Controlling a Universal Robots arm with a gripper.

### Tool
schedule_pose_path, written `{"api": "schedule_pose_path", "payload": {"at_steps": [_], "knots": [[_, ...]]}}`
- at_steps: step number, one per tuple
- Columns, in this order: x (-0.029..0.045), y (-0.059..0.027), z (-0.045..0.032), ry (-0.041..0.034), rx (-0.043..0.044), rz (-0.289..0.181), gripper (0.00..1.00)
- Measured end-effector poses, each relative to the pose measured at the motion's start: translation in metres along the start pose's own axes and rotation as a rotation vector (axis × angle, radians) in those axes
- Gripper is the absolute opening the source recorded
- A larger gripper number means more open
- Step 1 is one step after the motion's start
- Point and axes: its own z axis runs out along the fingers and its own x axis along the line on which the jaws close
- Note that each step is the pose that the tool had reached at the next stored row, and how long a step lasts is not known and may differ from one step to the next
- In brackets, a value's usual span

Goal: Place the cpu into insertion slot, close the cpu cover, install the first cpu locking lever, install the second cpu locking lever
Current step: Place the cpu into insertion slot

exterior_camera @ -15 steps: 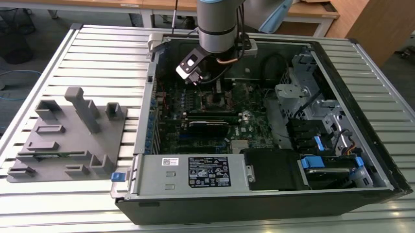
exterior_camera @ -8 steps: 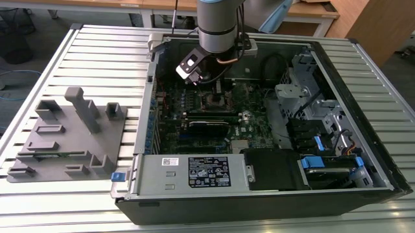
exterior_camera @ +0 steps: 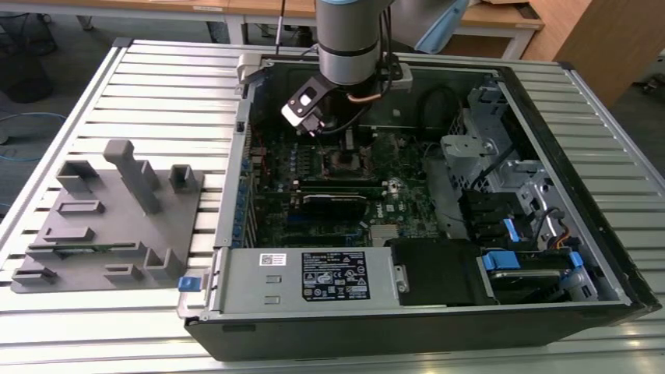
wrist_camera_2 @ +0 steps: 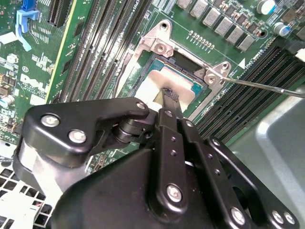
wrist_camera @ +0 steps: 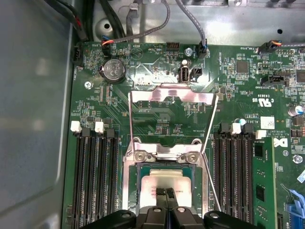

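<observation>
The chip (wrist_camera: 164,180) lies in the socket (wrist_camera: 137,183); the jaws, nearly together, rest on top, gripping nothing. Behind, the cover (wrist_camera: 172,95) stands open, not yet lowered.

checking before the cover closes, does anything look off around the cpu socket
Nothing stands out. The cpu lies square in the insertion slot under the claw, and the cpu cover is swung open, not visibly bent.

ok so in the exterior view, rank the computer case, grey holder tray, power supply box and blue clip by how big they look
Largest to smallest:
1. computer case
2. grey holder tray
3. power supply box
4. blue clip
</observation>
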Motion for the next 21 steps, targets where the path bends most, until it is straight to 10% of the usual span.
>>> {"api": "schedule_pose_path", "payload": {"at_steps": [4, 18, 21], "knots": [[0.0000, 0.0000, 0.0002, -0.0019, 0.0182, 0.000, 0.10], [0.0000, 0.0027, 0.0005, -0.0017, 0.0262, 0.000, 0.10], [0.0000, 0.0040, 0.0009, -0.0026, 0.0581, -0.001, 0.10]]}}
